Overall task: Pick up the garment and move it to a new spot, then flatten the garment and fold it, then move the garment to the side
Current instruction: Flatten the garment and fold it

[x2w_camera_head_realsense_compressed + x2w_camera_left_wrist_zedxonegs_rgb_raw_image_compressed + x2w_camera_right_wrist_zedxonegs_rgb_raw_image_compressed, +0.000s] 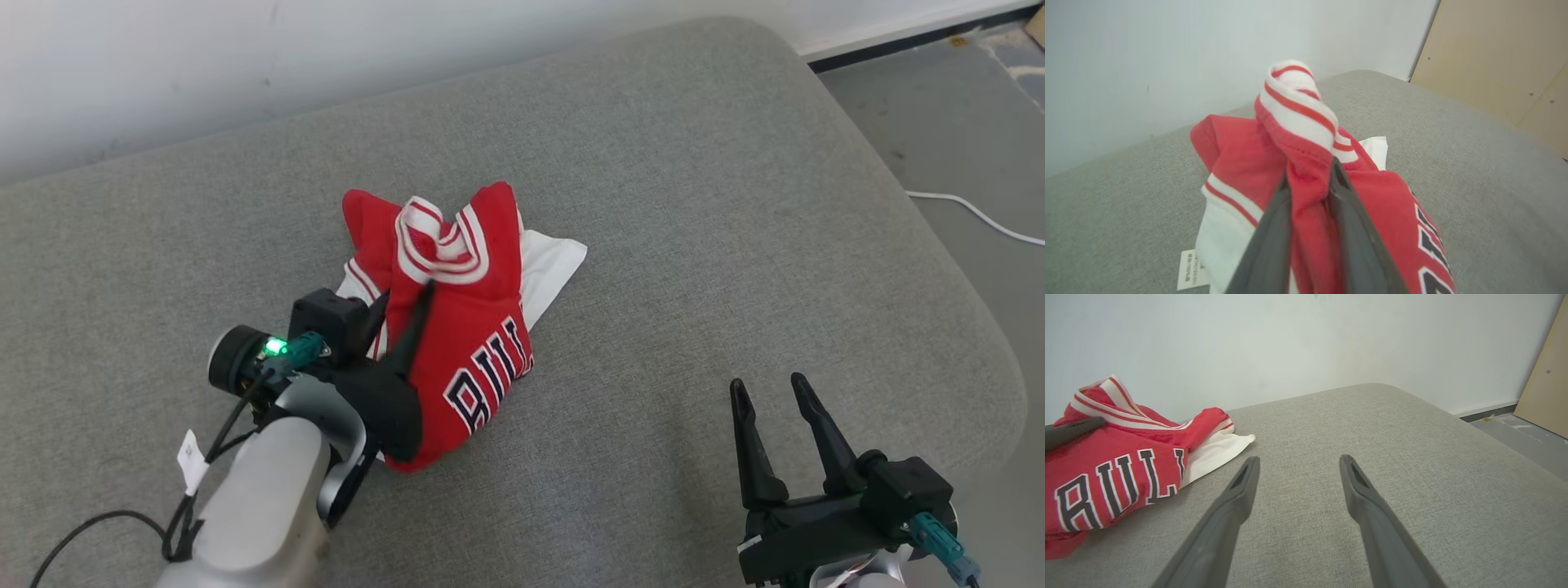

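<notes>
Left gripper (1309, 173) clamps a bunched fold of the red basketball jersey (478, 335) (striped trim (1298, 98) just beyond the tips); right gripper (767, 382) is spread apart, jersey to its left.

I see a red jersey (478, 322) at centre frame, with red-and-white striped trim, dark white-edged letters and a white underside. The cushion (694, 204) is flecked grey; the wall (245, 49) along the top is off-white.

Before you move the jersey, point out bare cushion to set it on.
Bare: grey fabric cushion from the red and white jersey to the cushion's right edge, ahead of the open right tool; also left of the jersey. Crowded: where the left tool pinches it.
</notes>
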You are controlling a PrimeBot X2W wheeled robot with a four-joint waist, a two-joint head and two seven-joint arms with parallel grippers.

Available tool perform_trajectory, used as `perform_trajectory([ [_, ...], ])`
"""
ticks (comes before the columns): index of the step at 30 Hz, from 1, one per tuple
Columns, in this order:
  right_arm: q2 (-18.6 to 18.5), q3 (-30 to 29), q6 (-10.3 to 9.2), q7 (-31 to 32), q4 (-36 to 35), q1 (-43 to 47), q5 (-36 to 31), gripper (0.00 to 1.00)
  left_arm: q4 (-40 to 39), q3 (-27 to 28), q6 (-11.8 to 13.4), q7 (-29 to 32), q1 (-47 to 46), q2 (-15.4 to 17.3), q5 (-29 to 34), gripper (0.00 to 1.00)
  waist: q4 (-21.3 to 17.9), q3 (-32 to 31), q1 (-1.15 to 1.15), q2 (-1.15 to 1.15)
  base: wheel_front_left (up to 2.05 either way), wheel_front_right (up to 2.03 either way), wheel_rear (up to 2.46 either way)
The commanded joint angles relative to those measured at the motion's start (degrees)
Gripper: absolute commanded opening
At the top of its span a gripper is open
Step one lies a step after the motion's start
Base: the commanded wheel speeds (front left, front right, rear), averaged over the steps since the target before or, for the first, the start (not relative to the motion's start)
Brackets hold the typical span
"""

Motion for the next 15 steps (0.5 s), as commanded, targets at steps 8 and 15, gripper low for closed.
perform_trajectory([
  [8,0.1,-0.4,-0.12,-0.3,-0.4,-0.1,0.3,1.00,2.0,2.6,0.5,-3.7,-5.5,3.2,-1.2,0.00,2.0,-0.2,-0.01,-0.01,0.00,0.00,0.00],
  [15,0.0,-0.5,-0.12,-0.3,-0.1,0.9,0.1,1.00,-1.2,6.2,1.9,-4.0,-11.9,9.9,-0.3,0.00,4.2,-2.1,-0.01,-0.01,0.00,0.00,0.00],
])
